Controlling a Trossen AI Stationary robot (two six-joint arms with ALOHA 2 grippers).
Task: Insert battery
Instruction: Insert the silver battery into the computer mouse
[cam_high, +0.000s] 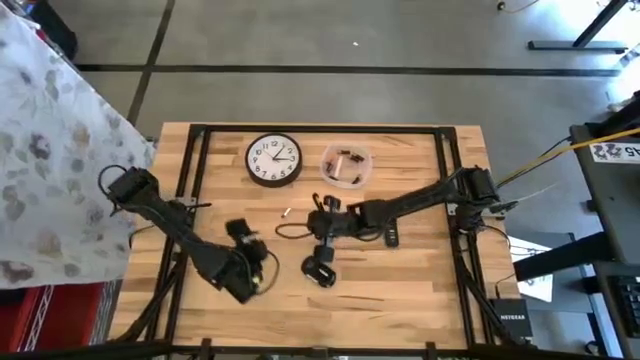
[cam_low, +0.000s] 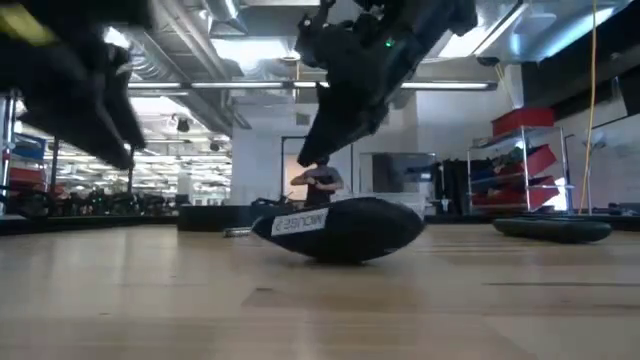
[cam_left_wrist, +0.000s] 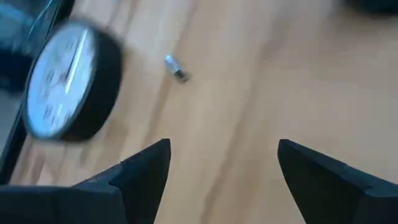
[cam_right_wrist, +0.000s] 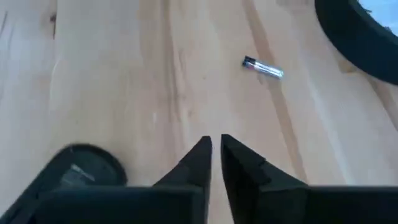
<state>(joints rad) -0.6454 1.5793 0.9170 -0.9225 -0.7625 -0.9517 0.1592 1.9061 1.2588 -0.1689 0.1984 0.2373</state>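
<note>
Dark mouse (cam_low: 340, 228) lies closest, on the table (cam_high: 400, 280). Left gripper (cam_high: 243, 232), fingers spread and empty, hovers left of the loose battery (cam_high: 285, 214); right gripper (cam_high: 322, 222), pinched closed and empty, sits right of it. Better to open first, then straddle the battery squarely.

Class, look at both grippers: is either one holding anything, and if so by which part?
Nothing is held. The left gripper is open over bare table; the right gripper is nearly shut and empty. The battery lies loose.
</note>
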